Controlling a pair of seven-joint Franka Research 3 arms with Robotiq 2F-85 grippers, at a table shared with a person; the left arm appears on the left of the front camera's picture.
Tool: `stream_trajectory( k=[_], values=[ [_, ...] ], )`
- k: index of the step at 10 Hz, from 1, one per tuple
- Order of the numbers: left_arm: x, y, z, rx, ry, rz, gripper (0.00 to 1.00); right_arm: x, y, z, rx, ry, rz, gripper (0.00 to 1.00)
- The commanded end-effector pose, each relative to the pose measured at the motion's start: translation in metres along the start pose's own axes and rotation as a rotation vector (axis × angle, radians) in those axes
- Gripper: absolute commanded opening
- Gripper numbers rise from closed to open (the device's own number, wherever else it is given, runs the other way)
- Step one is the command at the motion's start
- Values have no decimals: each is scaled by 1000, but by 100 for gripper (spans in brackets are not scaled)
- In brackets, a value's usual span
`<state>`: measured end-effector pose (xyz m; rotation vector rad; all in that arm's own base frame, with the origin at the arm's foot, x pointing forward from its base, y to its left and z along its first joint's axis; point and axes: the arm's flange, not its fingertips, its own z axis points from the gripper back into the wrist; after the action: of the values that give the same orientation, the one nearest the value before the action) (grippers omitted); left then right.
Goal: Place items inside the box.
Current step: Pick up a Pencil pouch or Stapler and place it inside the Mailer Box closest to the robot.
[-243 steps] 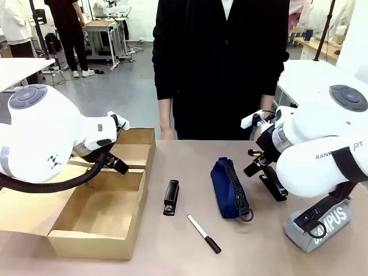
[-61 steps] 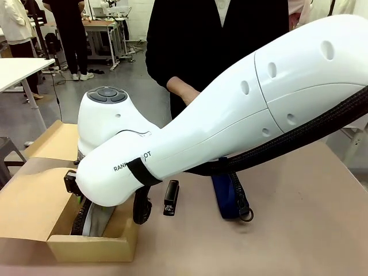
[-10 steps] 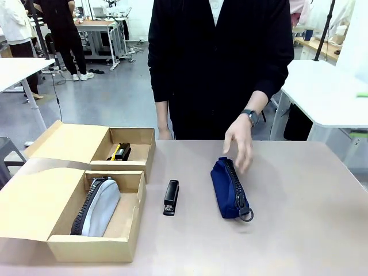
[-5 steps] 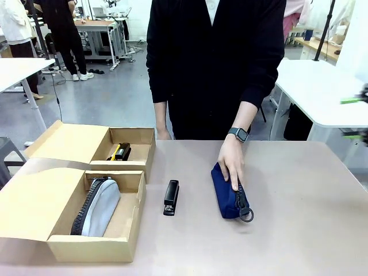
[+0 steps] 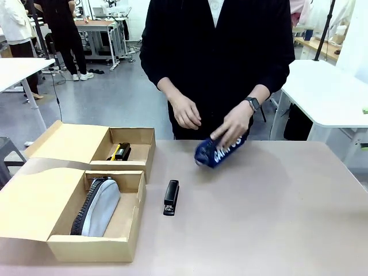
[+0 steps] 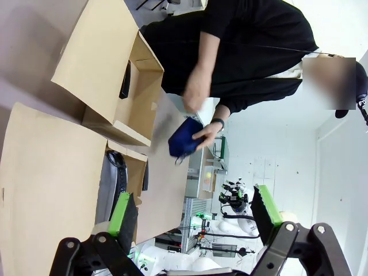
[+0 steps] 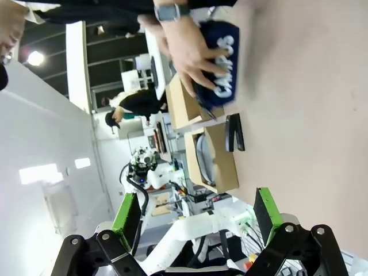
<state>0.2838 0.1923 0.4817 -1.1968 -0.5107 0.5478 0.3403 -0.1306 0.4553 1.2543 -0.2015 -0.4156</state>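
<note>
Our left end effector [image 6: 192, 201] and right end effector [image 7: 196, 204] stand apart, empty. A person's hand [image 5: 233, 131] holds the navy pouch [image 5: 211, 155] at one o'clock from the stapler [image 5: 171, 197]. It looks soft and light, so we'd pinch its middle.

Left fingers [image 6: 122, 214], right fingers [image 7: 125, 218] wide apart

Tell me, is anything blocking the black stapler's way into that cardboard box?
Nothing visible does. The black stapler lies on the bare table beside the box, whose flaps stand open; only the box's own side wall lies between them.
</note>
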Motion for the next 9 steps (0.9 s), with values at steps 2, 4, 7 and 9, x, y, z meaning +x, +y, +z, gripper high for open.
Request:
stream_trajectory(
  k=[2,4,7,9],
  values=[
    [-3,0,0,-12,1,-16,100,2,19,-29,-121,58,24,100],
    [-3,0,0,-12,1,-16,100,-18,58,-111,-311,222,52,100],
    [-3,0,0,-12,1,-16,100,-60,94,-246,-647,442,169,100],
    [-3,0,0,-12,1,-16,100,-97,100,-305,-741,527,281,100]
  ],
)
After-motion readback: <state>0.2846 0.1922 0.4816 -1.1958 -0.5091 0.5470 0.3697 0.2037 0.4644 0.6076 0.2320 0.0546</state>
